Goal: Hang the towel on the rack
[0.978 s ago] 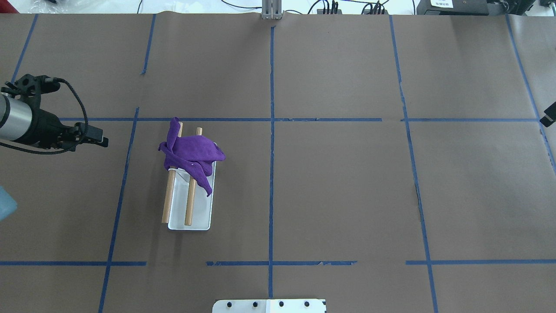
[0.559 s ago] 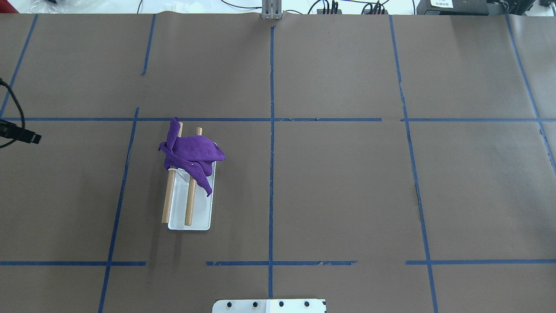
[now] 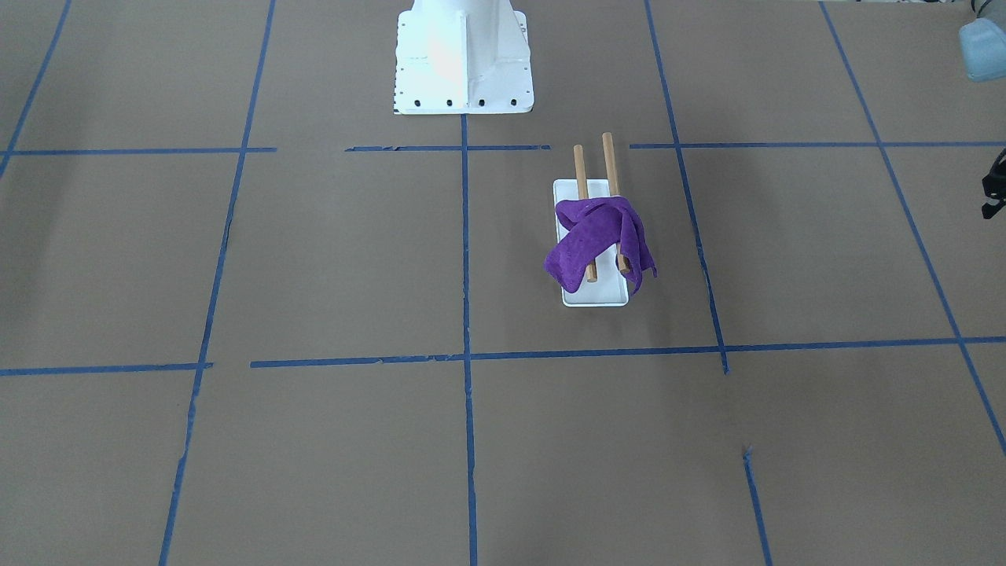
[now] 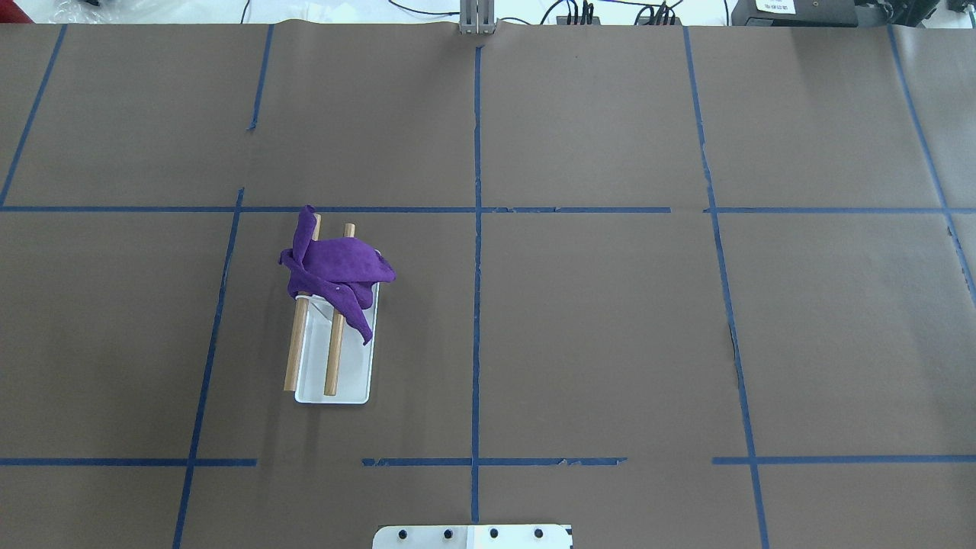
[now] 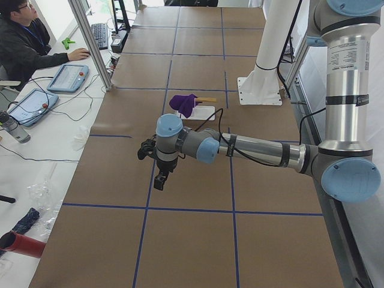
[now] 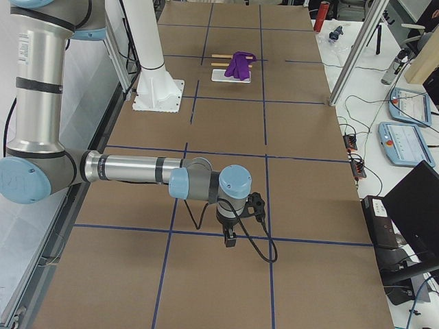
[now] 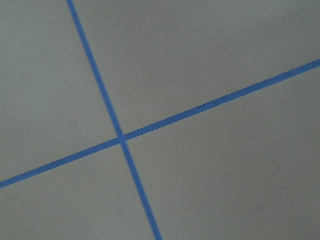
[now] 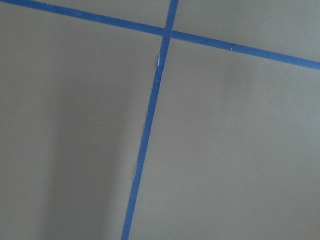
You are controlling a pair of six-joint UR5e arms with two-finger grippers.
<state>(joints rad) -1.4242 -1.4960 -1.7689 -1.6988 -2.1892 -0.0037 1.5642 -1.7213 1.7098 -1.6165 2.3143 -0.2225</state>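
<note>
The purple towel [image 4: 335, 274] lies bunched over the far half of the rack's two wooden dowel rods [image 4: 290, 358], with one corner hanging toward the white base [image 4: 347, 385]. It also shows in the front-facing view [image 3: 599, 236], draped over the rods [image 3: 578, 161] above the base [image 3: 597, 297]. Both grippers are outside the overhead view. My left gripper [image 5: 160, 180] is raised over the table's left end, well away from the rack. My right gripper [image 6: 230, 240] hangs over the table's right end. I cannot tell whether either is open or shut. The wrist views show only brown paper and blue tape.
The white robot pedestal [image 3: 462, 55] stands at the table's near middle edge. Blue tape lines grid the brown paper. A seated operator [image 5: 24, 42] and control tablets [image 5: 67, 78] are beyond the far edge. A black part of the left arm [image 3: 994, 185] shows at the view's edge.
My left arm has drawn back to the left and left the overhead view. The black tip at the right edge has gone too. Towel and rack have not moved.
</note>
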